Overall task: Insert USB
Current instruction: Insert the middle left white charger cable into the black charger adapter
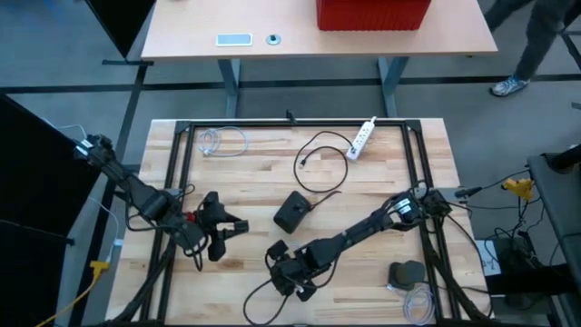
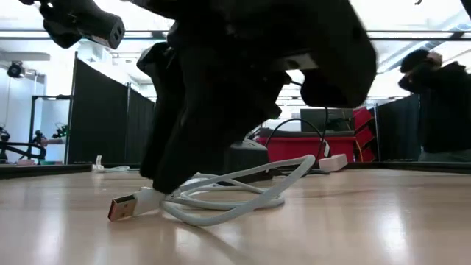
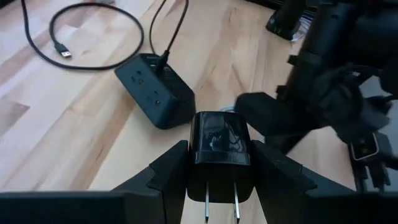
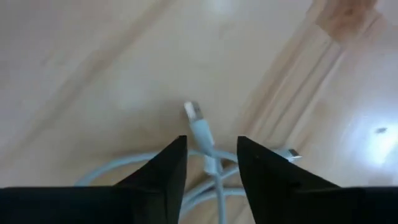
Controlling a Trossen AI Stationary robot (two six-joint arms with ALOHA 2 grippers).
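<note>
My left gripper [image 3: 219, 149] [image 1: 227, 232] is shut on a black wall charger [image 3: 219, 140], near the table's middle left. My right gripper [image 4: 211, 146] [image 1: 292, 277] is low over the table's near edge and open. Its fingers stand on either side of a white USB cable [image 4: 210, 163], just behind the plug [image 4: 193, 112]. In the low view the metal plug [image 2: 121, 207] lies flat on the wood. The cable's loops [image 2: 235, 195] rest on the table behind it. I see no finger touching the cable. My left gripper pinches the charger's body [image 3: 219, 163] by its two opposite sides, between the two fingers [image 3: 168, 174]. It comes from the table's left. The two metal prongs [image 3: 221, 202] point back toward the wrist. The charger is lifted clear of the table.
A black power strip [image 1: 292, 212] [image 3: 155, 87] with a looped black cable [image 1: 318, 163] lies mid-table. At the far edge are a white power strip [image 1: 363, 138] and a coiled white cable [image 1: 222, 141]. A dark puck [image 1: 406, 272] sits near right. A person [image 2: 441, 96] stands beyond.
</note>
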